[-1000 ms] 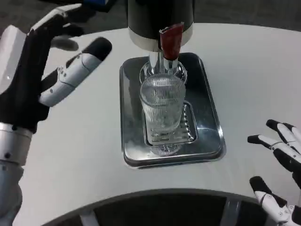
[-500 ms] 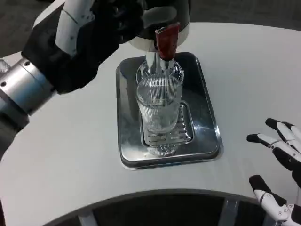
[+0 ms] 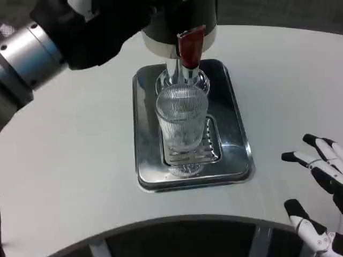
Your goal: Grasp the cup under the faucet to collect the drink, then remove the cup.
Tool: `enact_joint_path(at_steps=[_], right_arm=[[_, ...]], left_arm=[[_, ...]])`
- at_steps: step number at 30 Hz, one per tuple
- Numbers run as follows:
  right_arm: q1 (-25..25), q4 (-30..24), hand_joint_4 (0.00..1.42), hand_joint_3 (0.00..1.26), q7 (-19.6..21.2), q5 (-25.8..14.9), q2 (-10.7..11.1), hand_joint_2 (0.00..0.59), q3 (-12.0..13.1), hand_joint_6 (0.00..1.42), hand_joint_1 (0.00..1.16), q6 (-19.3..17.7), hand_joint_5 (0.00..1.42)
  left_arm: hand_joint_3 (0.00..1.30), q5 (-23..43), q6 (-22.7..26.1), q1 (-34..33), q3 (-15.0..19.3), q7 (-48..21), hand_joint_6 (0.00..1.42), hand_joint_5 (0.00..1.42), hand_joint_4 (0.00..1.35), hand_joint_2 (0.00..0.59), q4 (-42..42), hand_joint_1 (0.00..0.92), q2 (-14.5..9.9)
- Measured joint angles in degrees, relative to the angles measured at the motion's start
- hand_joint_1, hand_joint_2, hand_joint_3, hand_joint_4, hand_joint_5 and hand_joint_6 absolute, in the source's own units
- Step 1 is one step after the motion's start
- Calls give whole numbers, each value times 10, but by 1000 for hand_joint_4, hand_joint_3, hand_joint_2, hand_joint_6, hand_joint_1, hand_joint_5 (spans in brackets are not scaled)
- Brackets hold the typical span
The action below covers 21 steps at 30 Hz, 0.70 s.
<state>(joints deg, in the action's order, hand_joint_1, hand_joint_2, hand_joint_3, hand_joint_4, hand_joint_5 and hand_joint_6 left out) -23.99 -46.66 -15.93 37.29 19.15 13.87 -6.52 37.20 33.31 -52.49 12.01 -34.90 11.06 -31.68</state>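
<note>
I see a clear ribbed cup (image 3: 181, 124) standing upright on the slotted grate (image 3: 194, 152) of a shiny metal drip tray (image 3: 146, 134), which sits on the white tabletop (image 3: 75, 160). The cup is right under the faucet (image 3: 189, 45), whose red lever hangs just above the cup's far rim. The faucet comes off the dark drink dispenser (image 3: 179, 21) at the far edge of the picture, with a silver band round its base. I cannot tell whether the cup holds any liquid; its walls are clear and ribbed and nothing coloured shows in it.

My left hand (image 3: 94, 29) is up at the far left, just beside the dispenser body, above the tabletop. Mostly its dark side and the silver forearm (image 3: 27, 59) show, and its fingers run out of frame or behind the dispenser, so I cannot tell whether they are spread or curled. It is well apart from the cup.

My right hand (image 3: 319, 182) is at the near right edge, by the rim of the tabletop, its fingers (image 3: 303, 159) spread apart and holding nothing. It is well to the right of the tray and touches neither tray nor cup.

I can read no brand, label or writing on the dispenser, the tray or the cup.
</note>
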Motion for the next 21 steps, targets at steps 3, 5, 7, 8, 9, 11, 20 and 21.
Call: enact_joint_path(at_steps=[3,5,7,8,9,11,20,21], right_arm=[[0,-1,11,197,0,0,0,479,0,18,366,0,0],[0,-2,11,197,0,0,0,479,0,18,366,0,0],[0,-5,11,197,0,0,0,479,0,18,366,0,0],[-2,-6,11,197,0,-1,0,479,0,18,366,0,0],[-4,-6,11,197,0,-1,0,479,0,18,366,0,0],[-6,-7,11,197,0,-2,0,479,3,18,366,0,0],[-15,-7,11,205,0,-6,0,479,12,18,368,0,0],[-16,-7,11,205,0,-7,0,479,13,18,368,0,0]], left_arm=[[135,-19,-1,-16,-11,-8,100,85,2,96,-18,0,-13],[143,-31,-2,-23,-20,-19,103,95,9,96,-35,0,-20],[146,-46,-4,-29,-28,-30,103,98,11,96,-53,0,-29],[146,-57,-6,-32,-35,-37,104,99,12,96,-62,0,-34],[146,-65,-9,-33,-39,-43,104,99,12,96,-69,0,-39],[146,-72,-14,-33,-44,-53,104,100,13,96,-78,0,-42],[158,-123,-36,-31,-63,-78,115,112,33,90,-100,0,-45],[160,-129,-40,-29,-63,-79,116,112,34,90,-102,0,-45]])
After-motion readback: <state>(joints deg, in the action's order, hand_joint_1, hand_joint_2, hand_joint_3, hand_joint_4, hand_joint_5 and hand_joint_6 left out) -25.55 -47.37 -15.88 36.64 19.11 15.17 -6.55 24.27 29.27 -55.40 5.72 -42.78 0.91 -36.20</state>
